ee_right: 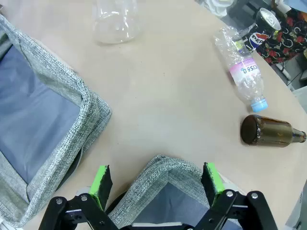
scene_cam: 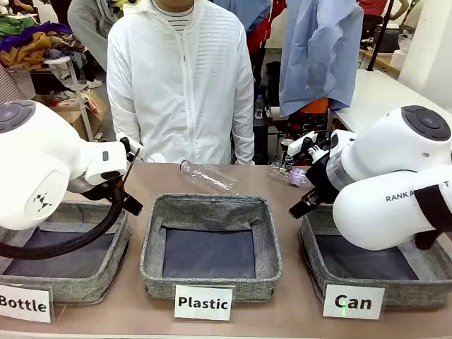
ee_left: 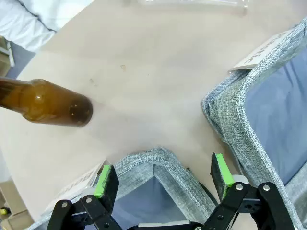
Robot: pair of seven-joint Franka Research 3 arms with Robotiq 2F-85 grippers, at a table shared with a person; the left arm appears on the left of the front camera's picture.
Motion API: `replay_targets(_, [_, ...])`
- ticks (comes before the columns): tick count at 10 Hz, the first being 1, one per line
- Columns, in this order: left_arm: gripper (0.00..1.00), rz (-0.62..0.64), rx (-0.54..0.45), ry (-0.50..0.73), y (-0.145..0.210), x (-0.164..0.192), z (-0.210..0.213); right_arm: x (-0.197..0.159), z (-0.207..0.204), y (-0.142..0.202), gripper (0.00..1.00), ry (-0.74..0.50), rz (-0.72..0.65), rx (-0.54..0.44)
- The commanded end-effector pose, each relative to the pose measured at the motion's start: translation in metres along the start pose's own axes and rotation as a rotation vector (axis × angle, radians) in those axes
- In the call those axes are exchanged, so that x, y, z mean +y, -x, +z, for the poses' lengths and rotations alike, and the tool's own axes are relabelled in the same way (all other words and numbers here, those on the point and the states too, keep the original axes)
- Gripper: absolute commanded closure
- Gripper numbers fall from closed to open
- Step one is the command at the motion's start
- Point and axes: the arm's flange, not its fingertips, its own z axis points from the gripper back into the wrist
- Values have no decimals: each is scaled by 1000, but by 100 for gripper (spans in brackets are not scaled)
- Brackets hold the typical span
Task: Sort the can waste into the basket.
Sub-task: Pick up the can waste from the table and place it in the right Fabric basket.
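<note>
Recorded at the near edge of the table (scene_cam: pixel 282 314): three grey woven bins in a row, each fronted by a white card in black print. From the robot's left: "Bottle" bin (scene_cam: pixel 121 258), "Plastic" bin (scene_cam: pixel 150 244), then the basket (scene_cam: pixel 309 236), carded "Can" (scene_cam: pixel 353 301). Dark liners visible in all three.

Right gripper (ee_right: pixel 154 173): jaws spread wide, green pads bare, nothing held. Poised over a corner of the basket; contact with the rim not determinable. "RANKA" legible on the right arm (scene_cam: pixel 406 198).

Left gripper (ee_left: pixel 163 173): likewise spread wide and holding nothing, over a corner of the Bottle bin. Brown bottle (ee_left: pixel 48 103) lying on the table beyond that corner, unlabelled as seen.

Can (ee_right: pixel 261 29): black, Pepsi emblem legible, near the table's edge and well apart from the basket. Attitude unclear.

Between can and basket, in the right wrist view: labelled bottle (ee_right: pixel 242 67), clear crumpled plastic, blue cap, pink-banded label with dark lettering not fully legible; just beside its cap, a second brown bottle (ee_right: pixel 268 132) on its side.

Clear bottle (scene_cam: pixel 208 176) lying beyond the Plastic bin, no label seen.

Person (scene_cam: pixel 180 78) in a white zip jacket standing at the far side.
</note>
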Motion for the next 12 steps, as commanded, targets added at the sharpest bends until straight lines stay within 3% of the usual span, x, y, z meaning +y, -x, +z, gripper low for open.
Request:
replay_targets(1, [0, 0, 0, 0, 0, 0, 0, 0, 0, 0, 0, 0, 0, 0])
replay_targets(12, [0, 0, 0, 0, 0, 0, 0, 0, 0, 0, 0, 0, 0, 0])
